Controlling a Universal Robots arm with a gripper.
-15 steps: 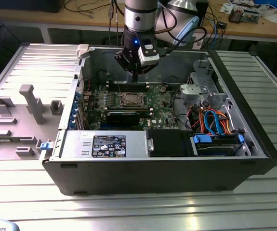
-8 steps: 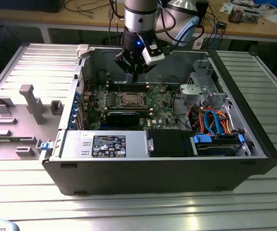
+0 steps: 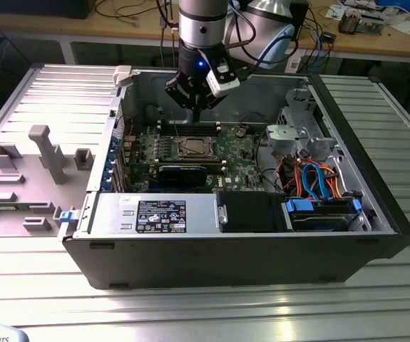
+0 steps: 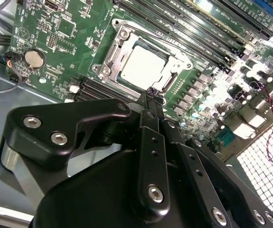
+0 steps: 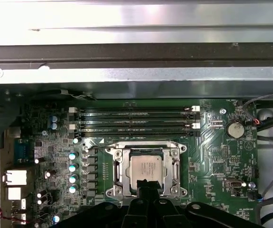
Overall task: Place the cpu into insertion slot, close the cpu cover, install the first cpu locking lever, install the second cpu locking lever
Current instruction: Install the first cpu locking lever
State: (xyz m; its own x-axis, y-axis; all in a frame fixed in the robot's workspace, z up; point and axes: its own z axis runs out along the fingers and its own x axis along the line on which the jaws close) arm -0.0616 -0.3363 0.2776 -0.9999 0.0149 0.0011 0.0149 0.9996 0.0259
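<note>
Tool (image 4: 153, 96): fingers are pressing together, gripping nothing, hanging over the cpu cover (image 5: 122, 171) edge.
Cpu (image 5: 147, 167): is lying in the insertion slot (image 5: 111, 151), framed by the cover.
Around: memory slots (image 5: 134, 121) are running beside it on the green motherboard (image 5: 212, 161).

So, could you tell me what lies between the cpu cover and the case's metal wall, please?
In the first wrist view, long memory slots run across the green motherboard between the cpu cover and the metal wall.
</note>
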